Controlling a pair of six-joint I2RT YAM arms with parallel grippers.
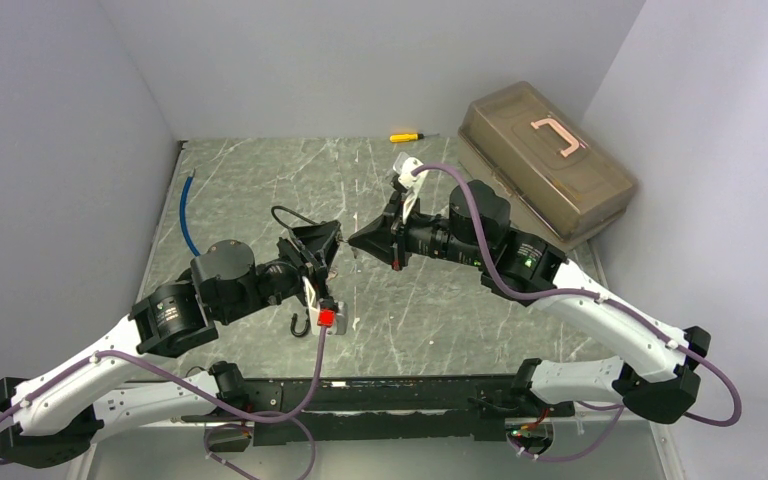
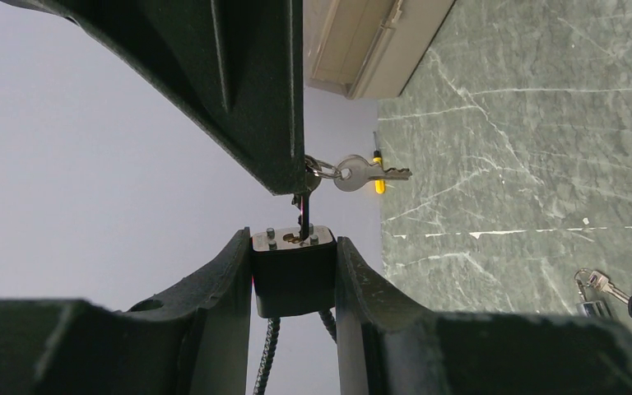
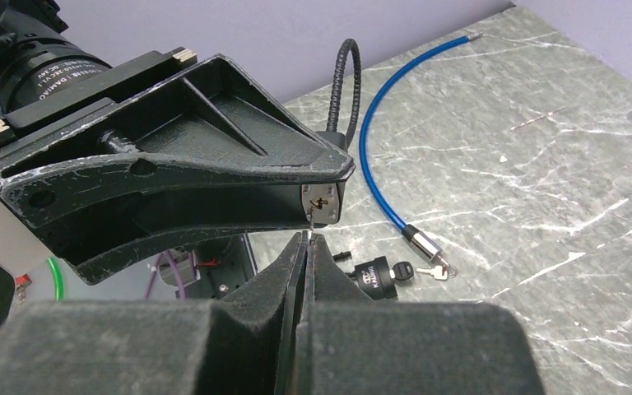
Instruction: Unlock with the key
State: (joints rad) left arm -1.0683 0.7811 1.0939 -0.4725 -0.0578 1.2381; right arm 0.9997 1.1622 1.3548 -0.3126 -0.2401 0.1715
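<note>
From above, the left gripper (image 1: 328,248) and right gripper (image 1: 358,240) meet tip to tip; the left wrist view shows its jaws part-open, clamping the lock (image 2: 294,276), key (image 2: 303,216) at the keyhole; the right wrist view shows fingers (image 3: 292,276) pinched shut on that key, so insertion seems in hand, needing a straight push, then a twist.

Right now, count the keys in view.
4: a key just outside the padlock's keyhole, pinched by the right end effector; silver key dangling beside it; black-headed key and small key on the table. More may be hidden.
</note>
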